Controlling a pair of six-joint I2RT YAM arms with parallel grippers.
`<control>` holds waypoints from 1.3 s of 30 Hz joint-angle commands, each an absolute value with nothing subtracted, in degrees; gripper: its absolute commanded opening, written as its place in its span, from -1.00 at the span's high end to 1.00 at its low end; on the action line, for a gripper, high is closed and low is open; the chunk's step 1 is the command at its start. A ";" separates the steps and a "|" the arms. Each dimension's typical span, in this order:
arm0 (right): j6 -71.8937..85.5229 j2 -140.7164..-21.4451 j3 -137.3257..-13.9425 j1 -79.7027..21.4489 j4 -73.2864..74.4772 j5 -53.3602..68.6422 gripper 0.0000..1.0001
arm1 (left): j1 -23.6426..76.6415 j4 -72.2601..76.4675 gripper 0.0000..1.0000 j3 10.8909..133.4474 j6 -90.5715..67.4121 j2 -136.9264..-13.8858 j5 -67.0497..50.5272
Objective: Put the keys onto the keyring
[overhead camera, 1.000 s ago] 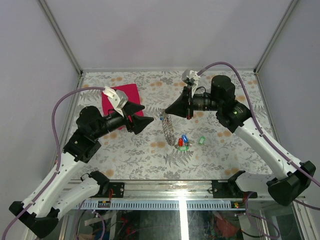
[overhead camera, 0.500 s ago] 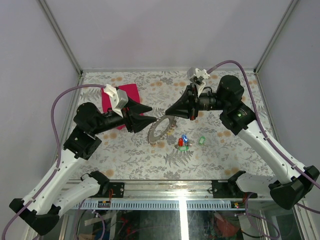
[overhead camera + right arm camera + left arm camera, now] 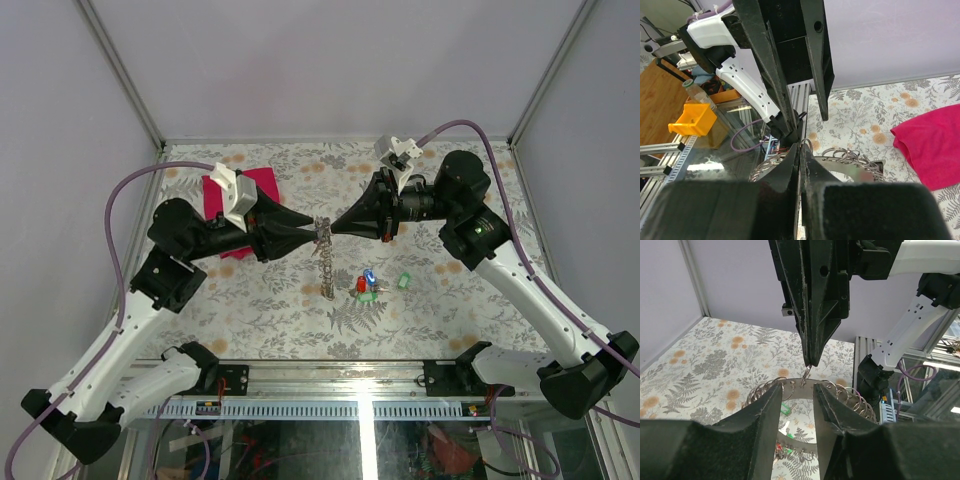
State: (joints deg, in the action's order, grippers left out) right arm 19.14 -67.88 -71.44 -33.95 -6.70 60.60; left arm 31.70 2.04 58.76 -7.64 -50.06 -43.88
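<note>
in the top view, the large grey metal keyring [image 3: 326, 262] with its jagged coiled edge stands on edge at the middle of the floral-patterned table [image 3: 270, 310], seen nearly edge-on. its rim runs from 12 to 6 o'clock. whether its lower edge touches the tabletop cannot be told.

the black right gripper [image 3: 337, 226] comes in from 3 o'clock. its fingers are pressed together on the ring's upper rim. the left wrist view shows their tip pinching a wire loop at the very top of the ring.

the black left gripper [image 3: 312, 233] comes in from 9 o'clock and meets the same upper rim from the other side. its fingers [image 3: 760, 415] stand apart, one on each side of the pinched loop with a clear gap between them. whether the pads touch the metal cannot be told.

the small keys with blue, red and green plastic heads [image 3: 366, 285] lie bunched on the table at about 4 o'clock from the ring, just beside its lower end and apart from it. a small green plastic piece [image 3: 405, 281] lies farther out at 3 o'clock from the bunch. a magenta cloth square [image 3: 262, 183] lies at 10 o'clock from the ring, partly under the left arm.
</note>
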 commanded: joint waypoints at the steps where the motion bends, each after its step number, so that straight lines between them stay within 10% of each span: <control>1: 20.54 -65.96 -72.18 -33.66 -11.99 62.31 1.00 | 31.29 7.31 0.37 60.60 -9.52 -50.98 -47.35; 39: 21.06 -65.32 -71.29 -33.75 -13.49 61.39 0.99 | 35.38 5.88 1.00 62.88 -8.62 -55.22 -48.68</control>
